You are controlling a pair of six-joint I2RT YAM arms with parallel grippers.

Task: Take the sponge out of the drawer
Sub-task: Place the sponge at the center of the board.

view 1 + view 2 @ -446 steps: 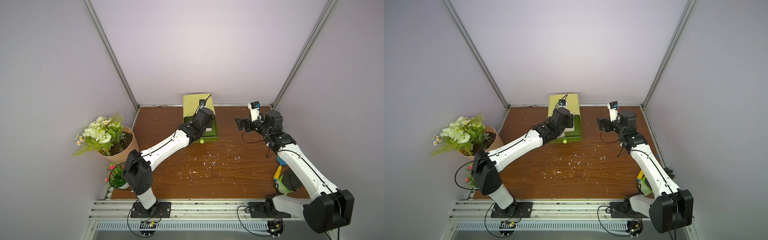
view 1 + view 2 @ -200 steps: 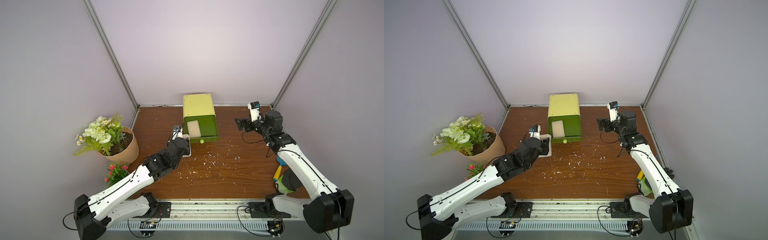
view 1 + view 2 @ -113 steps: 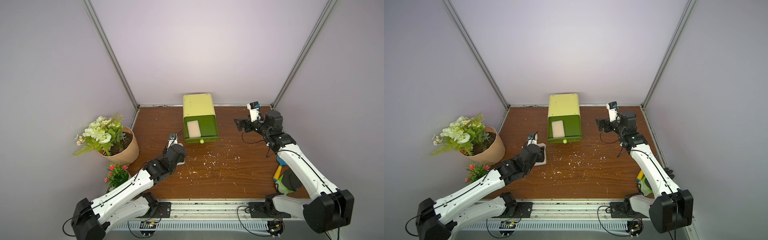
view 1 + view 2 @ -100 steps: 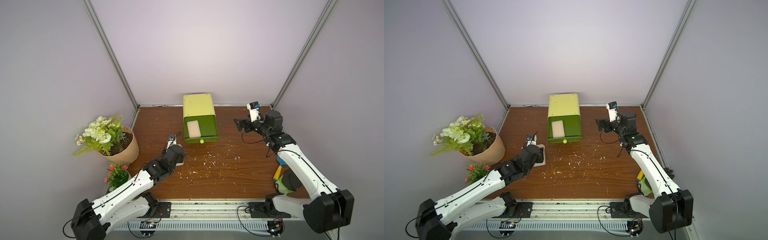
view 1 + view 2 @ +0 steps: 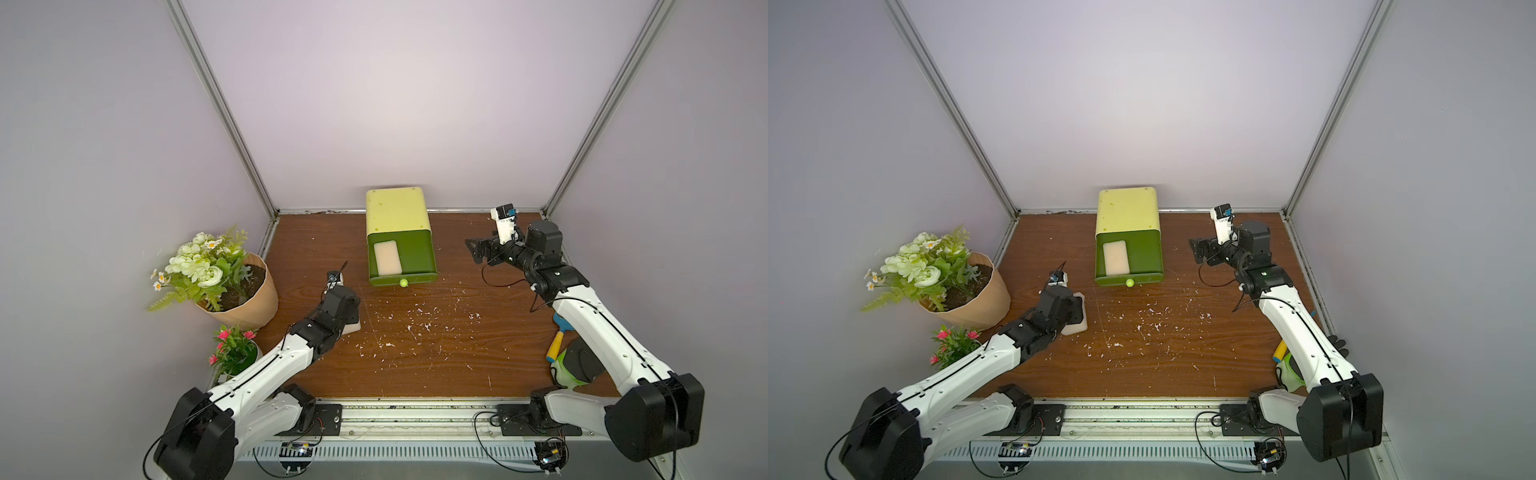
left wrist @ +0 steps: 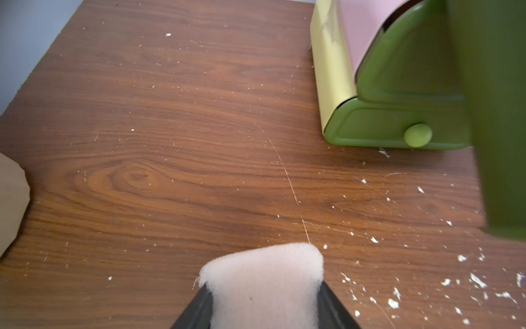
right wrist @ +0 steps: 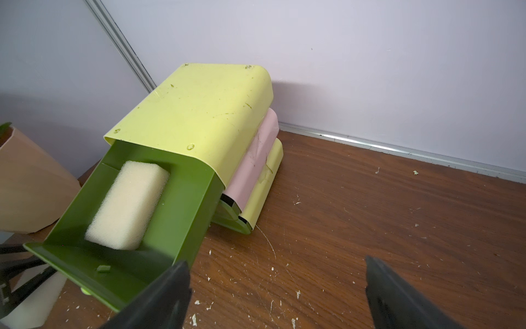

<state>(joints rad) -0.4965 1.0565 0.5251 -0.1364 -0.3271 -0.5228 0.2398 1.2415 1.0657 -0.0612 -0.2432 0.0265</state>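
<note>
Sponge (image 6: 263, 282) between left jaws

L gripper (image 6: 263, 299) low, jaws pinching sponge (image 6: 262, 267), prob. firmly; R gripper (image 7: 276, 266) raised, jaws wide apart.

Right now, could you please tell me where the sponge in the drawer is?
In both top views the sponge lies flat in the open green drawer, along its wall on the robot's left, near the front with the round knob.

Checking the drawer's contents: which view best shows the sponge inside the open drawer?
Right wrist view: the sponge lies close and unblocked. Both top views show it small from above; the left wrist view does not show it.
</note>
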